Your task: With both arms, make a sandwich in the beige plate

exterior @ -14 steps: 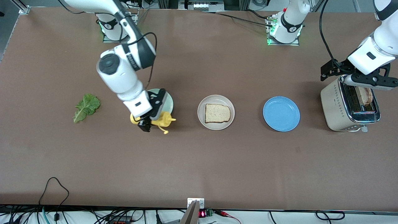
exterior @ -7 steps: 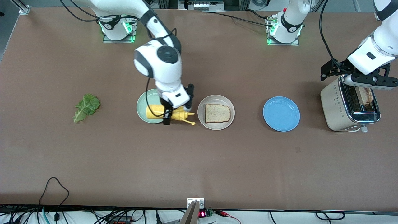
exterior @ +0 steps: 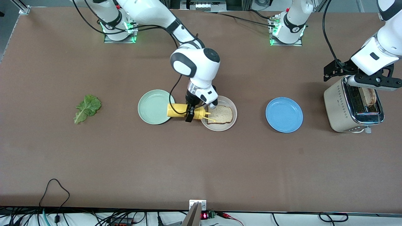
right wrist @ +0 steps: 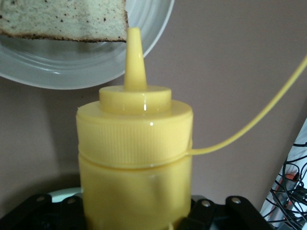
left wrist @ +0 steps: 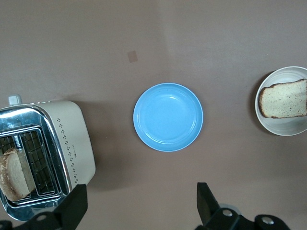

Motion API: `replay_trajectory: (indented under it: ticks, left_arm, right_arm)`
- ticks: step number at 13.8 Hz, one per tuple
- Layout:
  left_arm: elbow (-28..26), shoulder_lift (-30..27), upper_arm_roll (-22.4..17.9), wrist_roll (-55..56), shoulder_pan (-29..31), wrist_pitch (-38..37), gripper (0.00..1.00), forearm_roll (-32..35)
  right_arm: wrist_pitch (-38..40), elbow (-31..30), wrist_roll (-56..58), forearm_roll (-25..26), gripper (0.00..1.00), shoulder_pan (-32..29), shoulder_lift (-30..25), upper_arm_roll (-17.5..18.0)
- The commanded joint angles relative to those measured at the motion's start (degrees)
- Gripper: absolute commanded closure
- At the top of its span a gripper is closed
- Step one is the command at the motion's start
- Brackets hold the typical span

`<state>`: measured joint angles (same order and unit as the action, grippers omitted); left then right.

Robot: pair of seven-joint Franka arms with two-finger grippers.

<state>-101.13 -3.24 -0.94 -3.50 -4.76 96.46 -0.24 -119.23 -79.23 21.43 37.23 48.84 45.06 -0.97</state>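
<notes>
The right claw (exterior: 192, 113) grips the yellow squeeze bottle (exterior: 183, 111) sideways – nozzle over the beige plate (exterior: 226, 101) rim, at the bread slice (exterior: 221, 114). Tip the nozzle down above the slice centre before squeezing. Left claw (left wrist: 139, 206) waits open over the toaster (exterior: 351, 106) – bare worktop (exterior: 201, 163) lies all around.

No readable text, label or brand anywhere. Toaster (exterior: 342, 103) has a dotted pattern on its side, not letters. Small round marks on both arm bases (exterior: 108, 25) are too tiny to read. Little box at worktop edge (exterior: 204, 216) nearest the front cam shows a red lit display, digits can't be made out. Squeeze bottle (right wrist: 134, 158) is plain yellow, w/ nothing printed on it.
</notes>
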Motion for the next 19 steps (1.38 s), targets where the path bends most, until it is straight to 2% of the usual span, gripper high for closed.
replay_trajectory:
  ticks: [1, 2, 10, 15, 19]
  left_arm:
    - [0.7, -0.1, 0.1, 0.3, -0.2, -0.9, 0.0, 1.0]
    - [0.7, -0.1, 0.1, 0.3, -0.2, -0.9, 0.0, 1.0]
    - [0.7, -0.1, 0.1, 0.3, -0.2, -0.9, 0.0, 1.0]
    - [0.7, -0.1, 0.1, 0.3, -0.2, -0.9, 0.0, 1.0]
    - [0.8, 0.0, 0.1, 0.4, -0.2, -0.9, 0.0, 1.0]
  right_arm:
    - [2.8, 4.3, -2.6, 1.3, 0.72, 6.0, 4.0, -5.6]
    - [2.8, 4.5, -3.1, 1.3, 0.72, 6.8, 4.5, -6.5]
    - [2.9, 5.4, -3.6, 0.3, 0.72, 6.4, 3.8, -6.7]
    - [3.7, 5.0, 4.0, -7.0, 0.71, 2.7, -1.8, -6.6]
    - [3.5, 2.5, 18.4, -18.7, 0.71, -4.6, -9.5, -6.4]
